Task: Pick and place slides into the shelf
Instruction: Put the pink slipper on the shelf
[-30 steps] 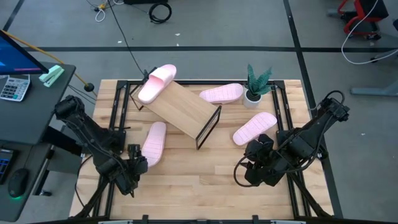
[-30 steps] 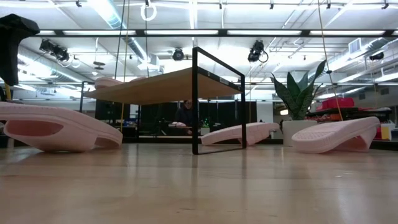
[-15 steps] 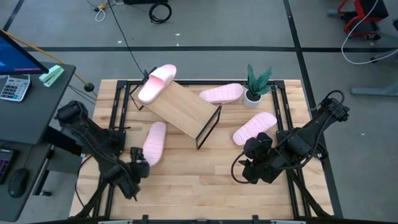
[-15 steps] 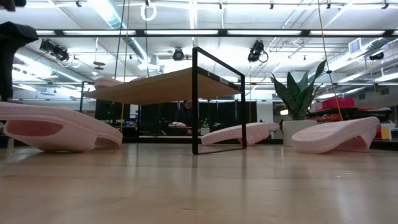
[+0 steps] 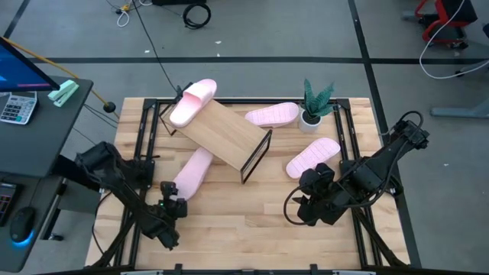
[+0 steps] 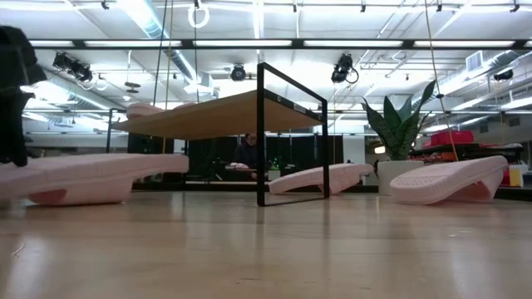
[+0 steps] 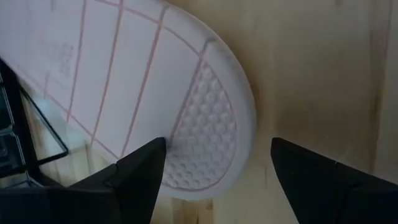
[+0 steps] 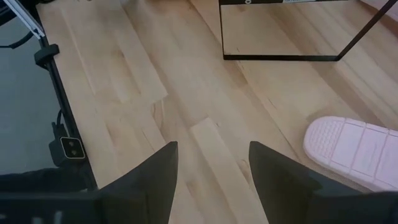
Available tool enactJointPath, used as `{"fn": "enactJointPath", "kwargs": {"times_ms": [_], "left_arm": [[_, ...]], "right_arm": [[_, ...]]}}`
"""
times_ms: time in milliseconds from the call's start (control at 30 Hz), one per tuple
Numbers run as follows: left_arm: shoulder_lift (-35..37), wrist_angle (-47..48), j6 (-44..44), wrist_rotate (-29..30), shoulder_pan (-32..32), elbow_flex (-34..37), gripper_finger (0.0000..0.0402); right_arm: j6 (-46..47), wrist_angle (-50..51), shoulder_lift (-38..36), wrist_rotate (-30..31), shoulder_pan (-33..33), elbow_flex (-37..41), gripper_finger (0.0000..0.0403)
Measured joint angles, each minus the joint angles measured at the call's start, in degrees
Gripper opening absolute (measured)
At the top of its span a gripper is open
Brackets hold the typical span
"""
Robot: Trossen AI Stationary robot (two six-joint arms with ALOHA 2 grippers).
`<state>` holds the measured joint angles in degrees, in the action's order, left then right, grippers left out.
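Count, high view: slides, 4 total.
- slide 1: just ahead of the left gripper, sole up.
- slide 2: far beyond the left gripper, on the shelf's far end.
- slide 3: well beyond the right gripper.
- slide 4: near the right gripper, just beyond it.

Shelf: 1. Potted plant: 1. Grippers: 2.

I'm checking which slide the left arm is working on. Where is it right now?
In the high view, that slide lies sole-up at the table's left-centre, its far end under the shelf, its near end by the open left gripper.
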<state>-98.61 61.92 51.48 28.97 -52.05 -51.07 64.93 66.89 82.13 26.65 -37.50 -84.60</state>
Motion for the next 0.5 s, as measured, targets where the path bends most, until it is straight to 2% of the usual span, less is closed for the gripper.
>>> {"fn": "enactJointPath", "kwargs": {"times_ms": [300, 500], "left_arm": [[-1.6, 0.1, 7.0, 1.9, 0.1, 0.0, 0.0296], [-1.5, 5.3, 12.0, 0.6, 0.2, -3.1, 0.0263]], "right_arm": [[-0.2, -0.2, 0.0, 0.3, 0.0, 0.0, 0.0203], [-0.5, -0.2, 0.0, 0.5, 0.0, 0.0, 0.0203]]}}
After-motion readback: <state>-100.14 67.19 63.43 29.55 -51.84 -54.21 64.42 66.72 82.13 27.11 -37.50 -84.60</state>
